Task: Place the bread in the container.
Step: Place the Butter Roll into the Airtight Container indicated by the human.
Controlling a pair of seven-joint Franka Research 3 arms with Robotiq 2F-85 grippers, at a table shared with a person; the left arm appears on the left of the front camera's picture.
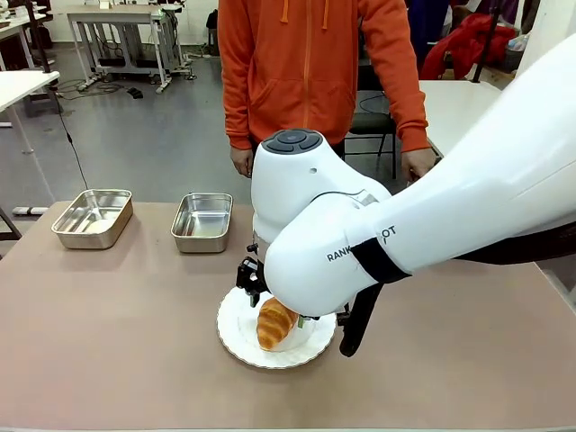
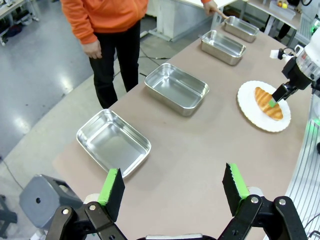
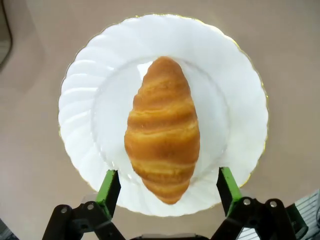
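- The left tool [image 2: 173, 185] hung above the left end of the worktop [image 2: 200, 150]. Its jaws were spread wide with nothing between them.
- In the left wrist view, four look-alike steel trays ran in a row along the worktop's far edge. The first tray [image 2: 114, 142] lay just ahead of the left tool. Then came the second tray [image 2: 176, 88], the third tray [image 2: 223, 47] and the fourth tray [image 2: 241, 28]. Which of them was the container could not be told.
- A person in an orange top [image 1: 306, 63] stood at the far side. One hand [image 2: 93, 49] hung loose behind the first two trays. The other hand [image 2: 212, 6] was near the fourth tray.
- A round white plate [image 1: 270, 360] sat on the worktop near the robot's edge, well apart from the trays.
- The bread [image 3: 162, 130] lay flat on the middle of the plate. In the right wrist view, one tip pointed toward the right tool [image 3: 167, 175].
- The right tool hovered low over the plate with its jaws spread. One green finger [image 3: 110, 182] stood on each side of the bread's near tip, with a gap showing on both sides, so it pinched nothing.
- The right arm [image 1: 468, 180] reached in from the right across the middle of the worktop. In the front view it hid part of the plate.
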